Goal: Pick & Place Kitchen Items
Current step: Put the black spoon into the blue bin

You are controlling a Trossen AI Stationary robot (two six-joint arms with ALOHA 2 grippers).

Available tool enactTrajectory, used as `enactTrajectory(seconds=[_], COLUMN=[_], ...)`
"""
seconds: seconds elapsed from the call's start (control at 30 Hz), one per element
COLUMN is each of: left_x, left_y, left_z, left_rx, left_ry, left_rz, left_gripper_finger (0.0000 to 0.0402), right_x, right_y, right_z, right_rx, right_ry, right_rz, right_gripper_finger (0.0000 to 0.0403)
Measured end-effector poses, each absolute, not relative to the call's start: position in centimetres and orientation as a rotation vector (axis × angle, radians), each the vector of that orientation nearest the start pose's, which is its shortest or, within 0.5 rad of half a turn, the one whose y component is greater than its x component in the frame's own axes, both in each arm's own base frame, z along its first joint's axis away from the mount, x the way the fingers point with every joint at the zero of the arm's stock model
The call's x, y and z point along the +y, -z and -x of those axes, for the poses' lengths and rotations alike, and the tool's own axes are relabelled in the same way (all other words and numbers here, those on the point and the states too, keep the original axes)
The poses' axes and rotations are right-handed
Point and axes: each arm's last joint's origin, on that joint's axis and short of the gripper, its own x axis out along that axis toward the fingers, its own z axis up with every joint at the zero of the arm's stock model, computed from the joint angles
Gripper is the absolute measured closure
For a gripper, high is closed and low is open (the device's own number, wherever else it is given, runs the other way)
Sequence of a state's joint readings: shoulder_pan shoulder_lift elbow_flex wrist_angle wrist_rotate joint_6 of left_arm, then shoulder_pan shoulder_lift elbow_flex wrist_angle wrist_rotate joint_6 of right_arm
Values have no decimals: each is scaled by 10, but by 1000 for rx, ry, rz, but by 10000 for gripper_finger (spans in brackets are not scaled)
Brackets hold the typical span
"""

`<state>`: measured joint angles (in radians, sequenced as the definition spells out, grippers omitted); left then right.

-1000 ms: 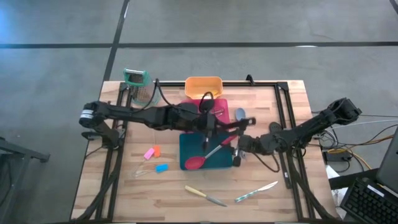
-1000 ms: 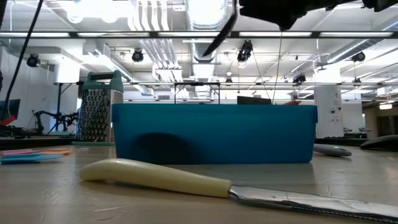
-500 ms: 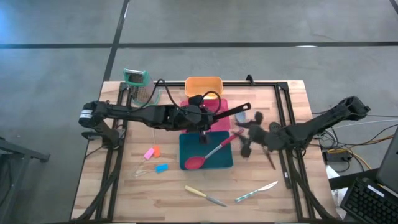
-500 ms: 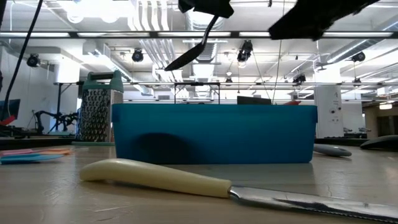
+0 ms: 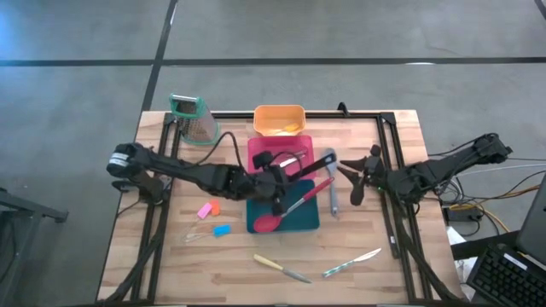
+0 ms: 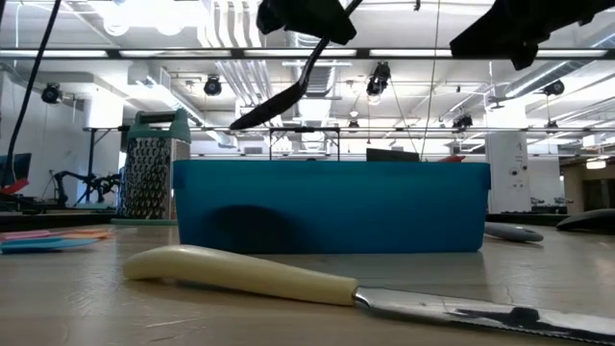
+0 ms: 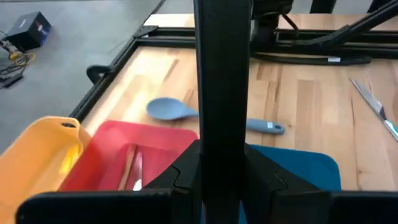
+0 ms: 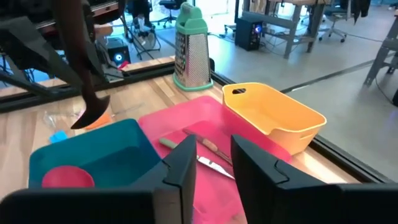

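Where the black spoon hangs: we see the left gripper (image 5: 275, 186) clamped on the handle of the black spoon (image 6: 269, 106), bowl drooping above the teal tray (image 5: 305, 223) at the tabletop's middle. We judge it a carry toward a drop.
Right gripper: the right gripper (image 5: 357, 181) hovers toward the tabletop's right edge, beside the trays. Its fingers stand narrowly apart with nothing between them.
Why it waits there: we read it as keeping out of the left arm's way, near the grey spoon (image 7: 168, 109) that lies loose on the wood just right of the trays.
Already sorted: a red spoon (image 5: 268, 223) lies in the teal tray, and cutlery (image 8: 208, 149) in the pink tray (image 8: 186, 121) behind it.
Back edge: the orange tray (image 5: 277, 115) sits there, with the grater (image 5: 189, 118) upright near the back left corner.
Left to collect: a cream-handled knife (image 6: 250, 274) lies by the front edge.
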<state>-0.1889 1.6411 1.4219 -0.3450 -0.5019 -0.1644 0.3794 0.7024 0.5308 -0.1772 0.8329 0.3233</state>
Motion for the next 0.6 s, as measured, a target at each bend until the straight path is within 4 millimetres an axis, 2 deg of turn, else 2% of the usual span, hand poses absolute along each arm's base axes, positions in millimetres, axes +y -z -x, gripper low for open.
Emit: enactTrajectory(seconds=[0.3,0.6], left_x=[-58,-58], left_y=[-282,-267], left_z=[-364,-363], left_rx=[481,510], left_ry=[-356,-358], left_rz=[77,128], left_gripper_finger=[328,328], right_x=[38,39], right_y=[-246,-245], right_z=[-152,-155], right_rx=[260,266], right_ry=[494,496], right_rz=[-95,-91], right_gripper_finger=[350,363])
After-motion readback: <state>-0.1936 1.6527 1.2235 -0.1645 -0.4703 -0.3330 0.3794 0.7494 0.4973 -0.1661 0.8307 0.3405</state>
